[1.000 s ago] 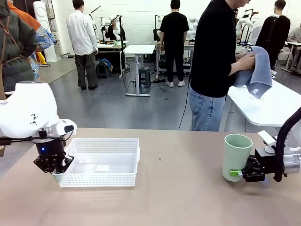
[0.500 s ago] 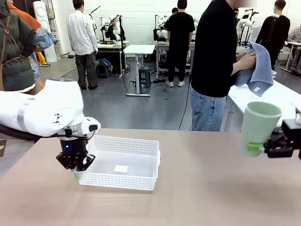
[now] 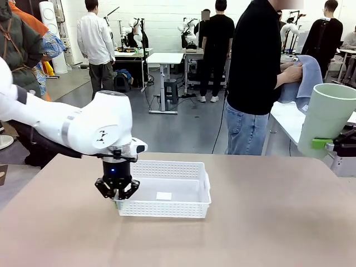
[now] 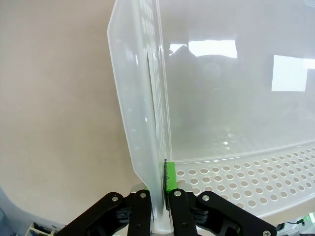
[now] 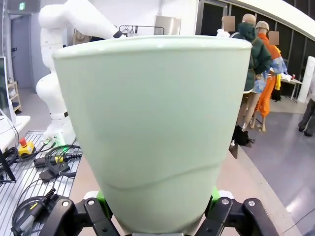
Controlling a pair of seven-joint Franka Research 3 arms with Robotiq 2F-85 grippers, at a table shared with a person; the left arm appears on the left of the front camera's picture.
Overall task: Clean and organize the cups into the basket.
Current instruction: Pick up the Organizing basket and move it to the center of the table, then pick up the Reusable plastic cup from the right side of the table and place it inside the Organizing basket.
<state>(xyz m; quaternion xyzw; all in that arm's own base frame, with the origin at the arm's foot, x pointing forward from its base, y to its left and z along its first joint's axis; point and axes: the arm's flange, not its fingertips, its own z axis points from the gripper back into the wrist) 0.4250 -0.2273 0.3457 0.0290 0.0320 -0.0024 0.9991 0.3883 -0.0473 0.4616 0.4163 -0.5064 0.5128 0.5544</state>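
Note:
The white lattice basket [image 3: 167,208] sits left of the table's middle with nothing in it but a small white label. My left gripper [image 3: 117,192] points down, shut on the rim of its left end. In the left wrist view the fingers [image 4: 170,179] pinch the thin wall of the basket [image 4: 221,98]. At the far right my right gripper [image 3: 328,146] is shut around the lower part of the pale mint green cup [image 3: 328,117] and holds it high above the table, mouth up and slightly tilted. The cup [image 5: 157,123] stands between the pads of the right gripper [image 5: 157,216].
A person in a black top and jeans [image 3: 253,78] stands at the far side, handling a blue towel [image 3: 305,83] over a white side table [image 3: 289,119]. Bare brown tabletop [image 3: 267,222] lies between the basket and the right arm.
My left arm has dragged the basket to the right, toward the table's middle. My right gripper has raised the mint cup off the table, up and to the right.

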